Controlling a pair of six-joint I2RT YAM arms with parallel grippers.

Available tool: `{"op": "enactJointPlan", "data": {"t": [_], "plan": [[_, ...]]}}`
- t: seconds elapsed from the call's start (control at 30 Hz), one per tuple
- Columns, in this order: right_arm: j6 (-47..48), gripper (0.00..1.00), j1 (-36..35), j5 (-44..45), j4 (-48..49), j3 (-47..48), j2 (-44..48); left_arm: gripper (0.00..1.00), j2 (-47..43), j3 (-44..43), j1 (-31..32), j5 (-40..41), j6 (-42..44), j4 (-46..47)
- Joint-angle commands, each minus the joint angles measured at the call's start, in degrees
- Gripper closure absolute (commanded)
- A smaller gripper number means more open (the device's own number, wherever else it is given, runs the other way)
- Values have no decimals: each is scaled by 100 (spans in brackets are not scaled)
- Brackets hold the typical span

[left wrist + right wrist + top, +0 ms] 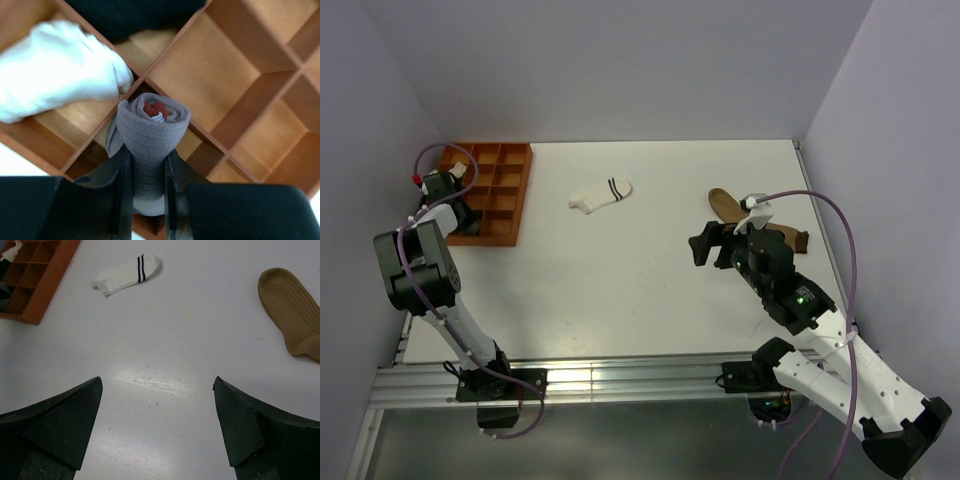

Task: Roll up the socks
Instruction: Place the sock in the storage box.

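**Rolled grey sock poised over the tray**

Pinched narrowly between the black fingers [125, 185] of the left gripper [148, 175]: a rolled grey fabric sock with red core [150, 140], held end-up above the orange-brown wooden compartment tray [523, 195]. Likely there for dropping into a cell beside the plain white bundle [55, 75]; exact cell hard to tell. Spread fully wide over the white table [165, 340] and holding nothing: the right gripper [157, 382], facing the flat white dark-striped sock [127, 275] and the tan-brown ribbed sock [292, 315], both unrolled.

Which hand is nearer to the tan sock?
Right. The right hand hovers beside the tan sock; the left hand is across the table over the tray, gripping a rolled grey sock.
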State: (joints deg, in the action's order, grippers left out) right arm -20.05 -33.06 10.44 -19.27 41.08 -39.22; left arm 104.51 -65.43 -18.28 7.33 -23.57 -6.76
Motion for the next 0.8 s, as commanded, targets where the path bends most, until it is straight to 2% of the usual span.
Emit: {"op": "enactJointPlan", "data": {"t": [0.0,0.4,0.53,0.6,0.77], "plan": [[54,1,28,55,239,-12,81,100,306,-330,9,-74,-112,-729],[46,1,28,37,266,-39,64,100,1466,-1490,-70,-241,-112,-1976],[45,1,28,37,248,-21,11,99,1520,-1526,-96,-250,-156,-1978],[54,1,28,29,204,5,-15,96,1476,-1552,-96,-154,-191,-2056],[63,2,28,11,143,67,-156,74,1099,-1640,-96,49,-349,-2259]]}}
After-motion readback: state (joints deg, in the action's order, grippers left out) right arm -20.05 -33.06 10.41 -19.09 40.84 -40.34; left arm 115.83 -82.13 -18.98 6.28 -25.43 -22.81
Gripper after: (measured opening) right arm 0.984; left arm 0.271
